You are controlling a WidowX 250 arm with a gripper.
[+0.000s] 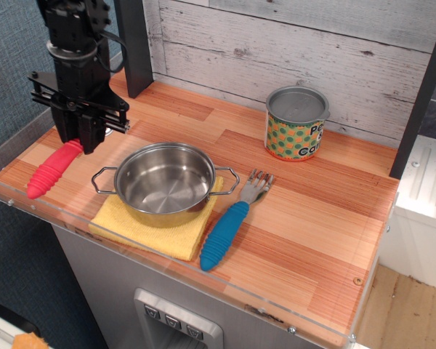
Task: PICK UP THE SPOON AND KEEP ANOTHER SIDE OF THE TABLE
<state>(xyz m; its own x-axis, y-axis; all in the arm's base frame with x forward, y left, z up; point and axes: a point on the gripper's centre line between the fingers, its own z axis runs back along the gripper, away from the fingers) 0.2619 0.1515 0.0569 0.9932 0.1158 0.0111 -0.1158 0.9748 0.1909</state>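
Gripping the spoon (pixel 52 169) by the upper end of its red ribbed handle, the gripper (pixel 78 142) has its fingers (pixel 91 134) closed narrow around it (the metal bowl is hidden between them). From the fingers the handle slants down and to the left, its free end over the left edge of the table (pixel 312 218), close to the clear rim. To the right of the fingers and lower sits a steel pot (pixel 165 183) on a yellow cloth (pixel 160 236). Farther right lies a blue-handled fork (pixel 231 222), and beyond it stands a patterned can (pixel 296 123).
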